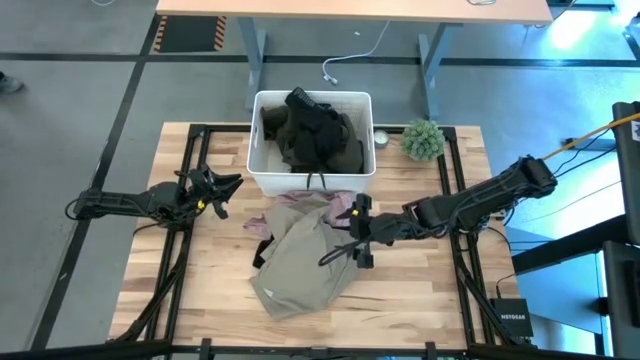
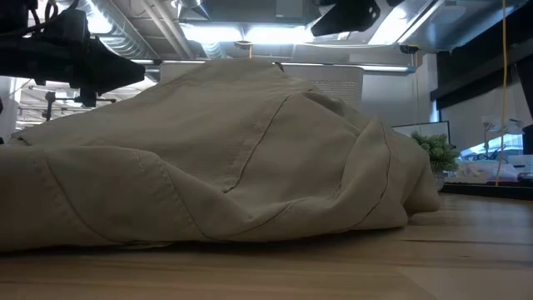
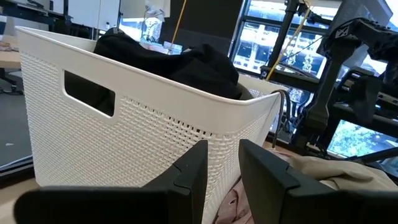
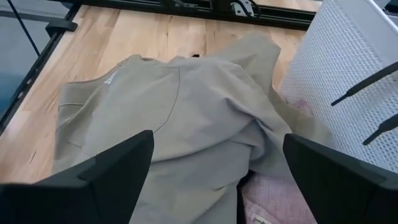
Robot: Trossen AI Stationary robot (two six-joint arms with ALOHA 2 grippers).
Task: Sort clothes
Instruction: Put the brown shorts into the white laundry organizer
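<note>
Hovering my right claw [image 1: 360, 231] wide open over the beige garment [image 1: 305, 262] (heaped before the tub [image 1: 312, 175]), nearer than my left.

One readable word is "NETGEAR", printed in pale capitals on a small black box [image 1: 511, 321] that sits just off the table's near right corner, beside the frame rail, as seen from the high view. The print is tiny and only just legible. Apart from "ARX" on an arm, no other text, number, brand or sign can be made out in any view; the screens in the room beyond the table show nothing that can be read.
</note>
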